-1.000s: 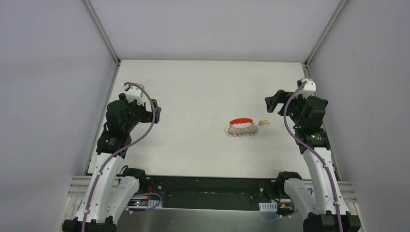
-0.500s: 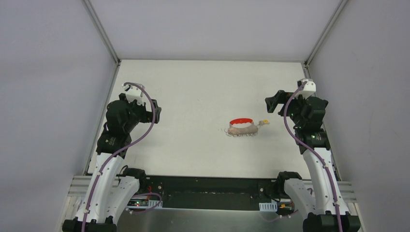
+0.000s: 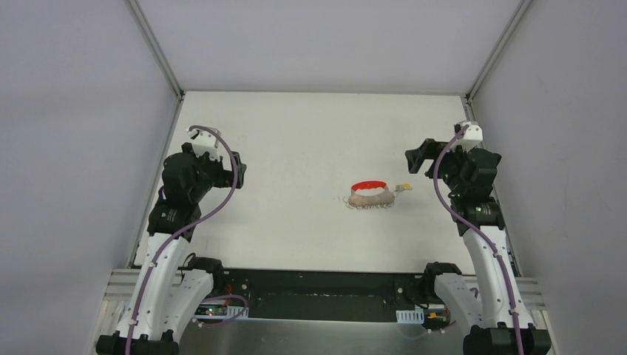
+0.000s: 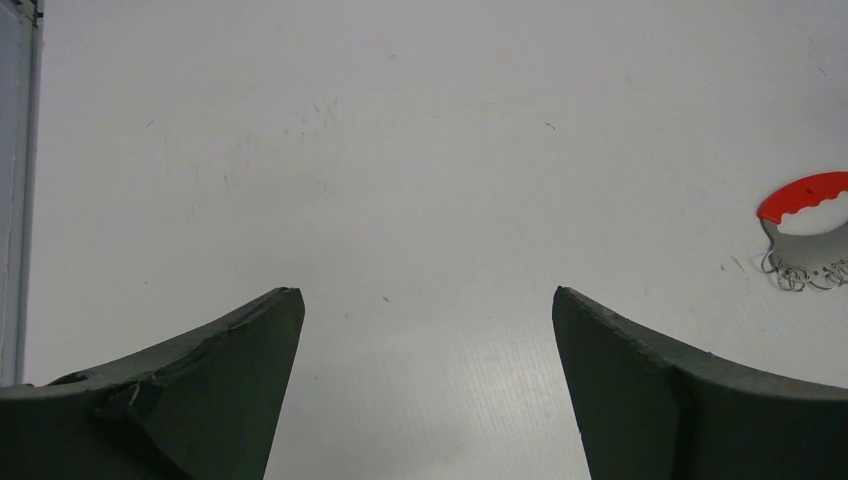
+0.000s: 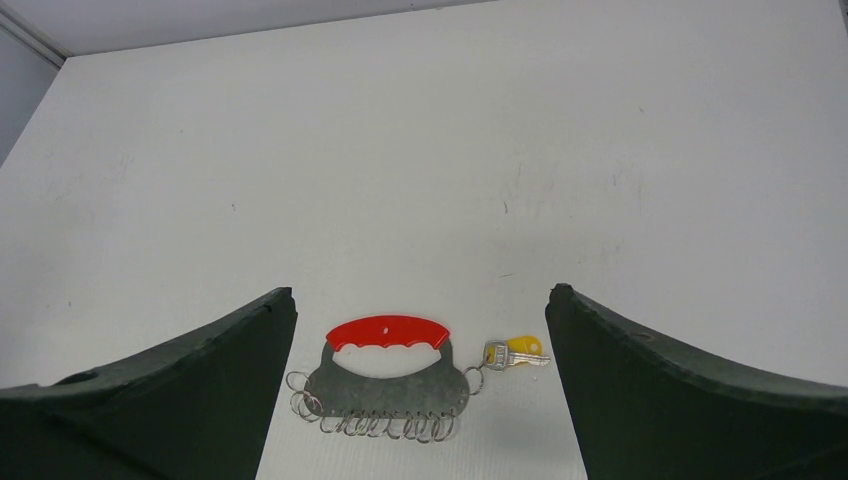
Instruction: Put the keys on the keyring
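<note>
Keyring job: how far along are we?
Done: unclear. One yellow key and one silver key lie at the end ring of the red-handled ring plate; I can't tell whether they are threaded on. In hand: nothing. The left gripper and right gripper are open and clear of them all. Left: the other rings show no keys, and no other key is in view.

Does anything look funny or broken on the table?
Nothing looks broken or spilled. One oddity: the red-handled metal plate has many wire rings along its edge, yet only two keys, one silver-headed and one yellow-headed, lie there, at its right end.
</note>
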Motion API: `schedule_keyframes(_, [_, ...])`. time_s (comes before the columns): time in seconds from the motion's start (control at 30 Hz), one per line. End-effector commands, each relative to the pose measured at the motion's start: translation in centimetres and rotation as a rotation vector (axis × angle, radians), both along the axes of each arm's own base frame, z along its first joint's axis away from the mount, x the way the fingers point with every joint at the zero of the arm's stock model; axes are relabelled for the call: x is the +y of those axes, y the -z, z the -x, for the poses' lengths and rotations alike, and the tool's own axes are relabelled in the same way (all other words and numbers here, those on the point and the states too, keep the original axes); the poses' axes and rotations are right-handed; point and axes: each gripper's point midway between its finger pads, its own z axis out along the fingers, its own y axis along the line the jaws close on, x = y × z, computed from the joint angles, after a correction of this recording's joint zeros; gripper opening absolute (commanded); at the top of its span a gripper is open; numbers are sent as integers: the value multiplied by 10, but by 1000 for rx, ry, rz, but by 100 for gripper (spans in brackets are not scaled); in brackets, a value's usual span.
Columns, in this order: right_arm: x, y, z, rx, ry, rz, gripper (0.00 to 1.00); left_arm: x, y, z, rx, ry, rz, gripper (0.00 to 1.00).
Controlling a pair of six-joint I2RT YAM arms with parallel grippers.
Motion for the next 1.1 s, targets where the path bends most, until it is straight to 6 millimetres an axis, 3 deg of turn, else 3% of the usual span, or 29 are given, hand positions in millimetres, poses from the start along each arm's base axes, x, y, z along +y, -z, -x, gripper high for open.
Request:
schedule_keyframes(0.0, [0, -10, -1, -32, -3, -12, 100, -2, -2, 0, -14, 21, 4, 99])
schedule_keyframes(1.07, [0, -9, 0, -28, -3, -12, 100, 0, -1, 0, -14, 19, 6, 99])
